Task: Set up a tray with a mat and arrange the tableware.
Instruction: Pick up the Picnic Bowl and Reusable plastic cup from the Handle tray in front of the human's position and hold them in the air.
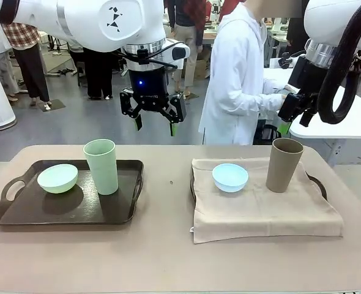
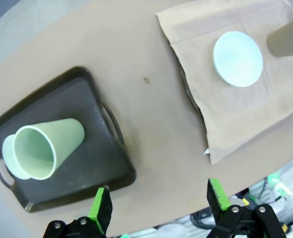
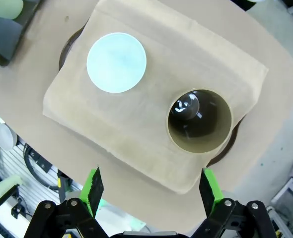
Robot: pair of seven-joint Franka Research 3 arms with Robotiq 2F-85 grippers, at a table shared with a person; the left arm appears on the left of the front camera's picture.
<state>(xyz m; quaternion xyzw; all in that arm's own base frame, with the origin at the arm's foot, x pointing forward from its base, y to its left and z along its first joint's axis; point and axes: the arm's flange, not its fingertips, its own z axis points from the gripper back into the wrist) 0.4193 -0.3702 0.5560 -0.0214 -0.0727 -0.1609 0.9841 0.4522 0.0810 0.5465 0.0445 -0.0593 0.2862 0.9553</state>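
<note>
Worktop [image 1: 168, 263] carries two groups of tableware, well apart.

Toward the left edge: dark tray [image 1: 21, 215] with cut-out handles. A pale green bowl [image 1: 57, 177] sits on its left part. A pale green tumbler [image 1: 101, 166] stands upright just beside the bowl, nearer the tray's middle.

Toward the right edge: beige mat [image 1: 260, 214] draped over a second tray [image 1: 319, 184]. Only the dark rim and handle of that tray peek out at the mat's sides. A light blue bowl [image 1: 230, 177] rests on the mat's left part. A tan-brown tumbler [image 1: 284, 164] stands upright near the mat's far right corner, mouth up, apart from the bowl.

A small dark speck [image 1: 171, 182] lies on the bare worktop between the two trays.

Left hand [image 1: 155, 126] hangs high over the worktop, about midway across, between the two trays. Its fingers are spread wide, green pads showing, and it grips nothing.

Right hand [image 3: 151, 192] hovers above the mat-covered tray, looking straight down on the tan-brown tumbler and the light blue bowl. Its fingers are likewise released and empty, clear of both pieces.

A person [image 1: 235, 86] in a white coat stands beyond the far edge.
</note>
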